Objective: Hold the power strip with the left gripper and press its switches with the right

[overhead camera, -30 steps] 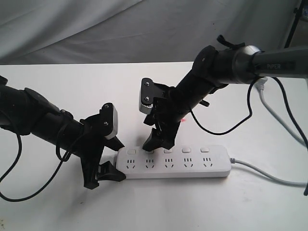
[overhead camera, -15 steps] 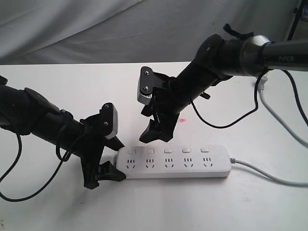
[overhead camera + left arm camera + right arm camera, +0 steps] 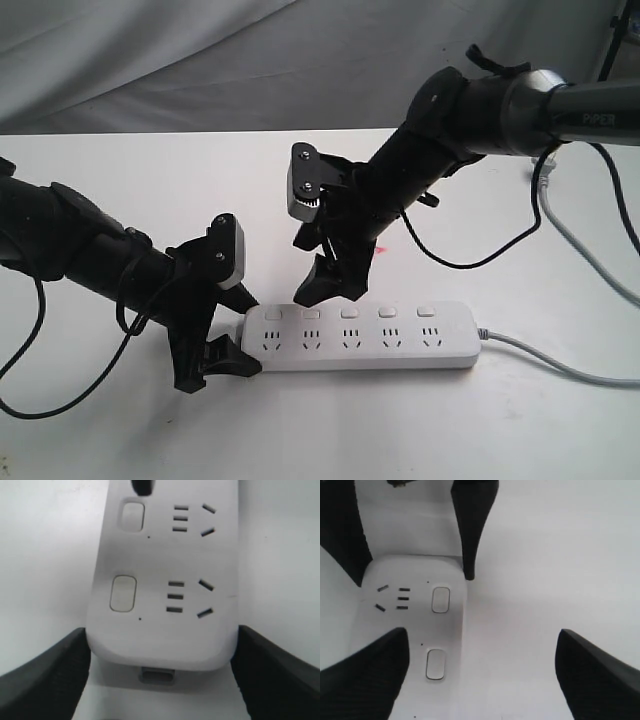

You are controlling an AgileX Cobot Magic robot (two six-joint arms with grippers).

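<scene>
The white power strip [image 3: 360, 338] lies flat on the white table, its row of switches [image 3: 349, 312] along the far side. My left gripper [image 3: 247, 335] is shut on the strip's left end; in the left wrist view its black fingers [image 3: 50, 680] press both sides of the power strip [image 3: 165, 580], with two switches [image 3: 123, 593] in sight. My right gripper [image 3: 325, 285] hovers open just above the second and third switches from the left, touching none. The right wrist view shows the right gripper [image 3: 482, 680] spread wide, one finger [image 3: 365, 675] over the power strip [image 3: 410, 625] next to a switch [image 3: 435, 664].
The strip's grey cord [image 3: 560, 360] runs off to the right along the table. A black cable [image 3: 470, 255] loops under the right arm and a pale cable [image 3: 565, 230] hangs at the right edge. Grey cloth [image 3: 200, 60] backs the table.
My right gripper lifted off the second switch from the left and now hangs a little above the row. The left gripper and the strip stayed put.
</scene>
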